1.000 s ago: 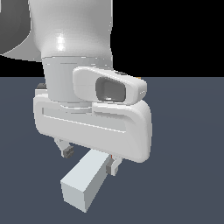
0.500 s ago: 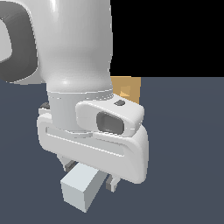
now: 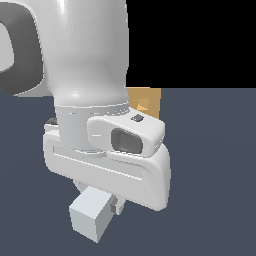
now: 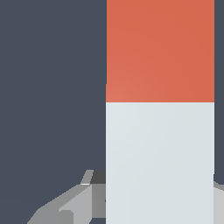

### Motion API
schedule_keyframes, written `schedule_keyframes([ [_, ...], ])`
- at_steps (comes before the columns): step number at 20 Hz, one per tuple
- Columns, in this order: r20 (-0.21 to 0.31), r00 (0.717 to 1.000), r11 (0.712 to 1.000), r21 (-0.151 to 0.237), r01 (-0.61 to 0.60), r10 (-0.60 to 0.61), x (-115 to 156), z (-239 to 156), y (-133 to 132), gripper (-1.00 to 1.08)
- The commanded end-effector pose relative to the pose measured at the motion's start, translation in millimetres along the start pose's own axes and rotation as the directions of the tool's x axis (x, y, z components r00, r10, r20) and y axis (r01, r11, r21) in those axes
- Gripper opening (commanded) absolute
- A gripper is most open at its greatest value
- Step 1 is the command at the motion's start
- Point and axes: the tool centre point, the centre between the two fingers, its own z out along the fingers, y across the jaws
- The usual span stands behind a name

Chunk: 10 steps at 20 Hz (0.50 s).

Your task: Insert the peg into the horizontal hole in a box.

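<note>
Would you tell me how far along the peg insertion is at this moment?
Done: the gripper sits down around the peg, fingers either side of its pale part in the wrist view. In hand: securing the grasp; whether the peg is off the floor is unclear. Left: carrying it to the box, which shows behind the arm, and inserting it.

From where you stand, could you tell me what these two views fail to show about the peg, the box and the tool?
- The hole: the wrist view doesn't show it. In the exterior view the arm hides most of the box.
- The peg: its orange end is behind the arm in the exterior view; the wrist view cuts both ends off at the frame edges.
- The tool: its fingers are mostly under the hand body, and the frame edge cuts off the right one in the wrist view.
</note>
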Motion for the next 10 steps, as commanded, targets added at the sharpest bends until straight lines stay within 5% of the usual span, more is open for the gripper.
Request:
schedule_keyframes([
  [1, 0.000, 1.000, 1.000, 0.000, 0.000, 0.000, 0, 0, 0, -1.00],
  [10, 0.001, 0.998, 0.998, 0.000, 0.061, -0.061, 29, -11, 10, -1.00],
])
